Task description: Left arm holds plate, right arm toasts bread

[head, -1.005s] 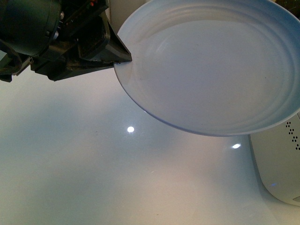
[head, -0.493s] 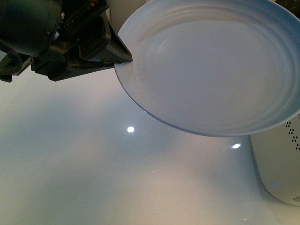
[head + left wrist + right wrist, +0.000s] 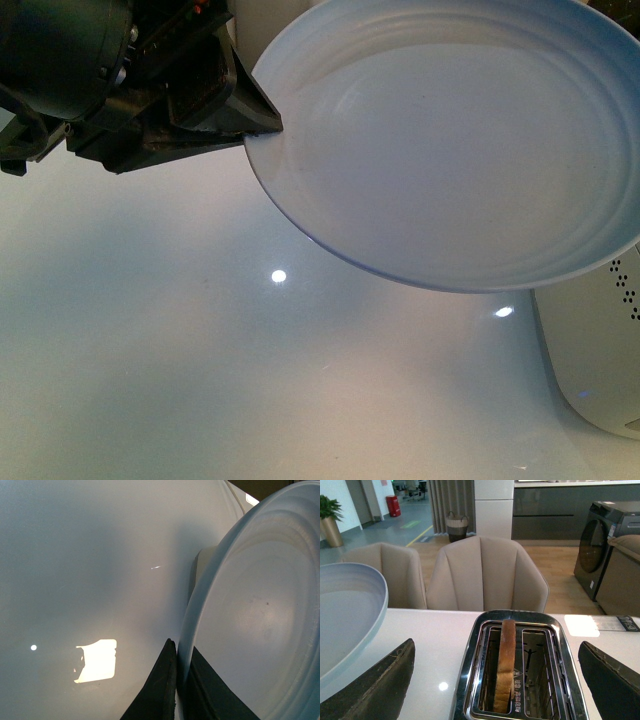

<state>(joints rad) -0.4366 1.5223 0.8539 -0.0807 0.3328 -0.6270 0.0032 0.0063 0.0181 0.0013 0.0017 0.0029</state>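
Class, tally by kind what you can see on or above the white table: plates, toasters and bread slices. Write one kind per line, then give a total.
plate: 1
toaster: 1
bread slice: 1
Total: 3

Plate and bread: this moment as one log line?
left gripper: shut on plate | bread: in toaster | right gripper: open

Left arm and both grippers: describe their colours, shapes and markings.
The dark grey-black left arm has a bulky rounded body, with angular black brackets and small red marks. Its black left gripper tapers to a wedge-shaped point. The right gripper shows two wide, dark wedge-shaped fingers with scuffed, paler edges. No cables show clearly.
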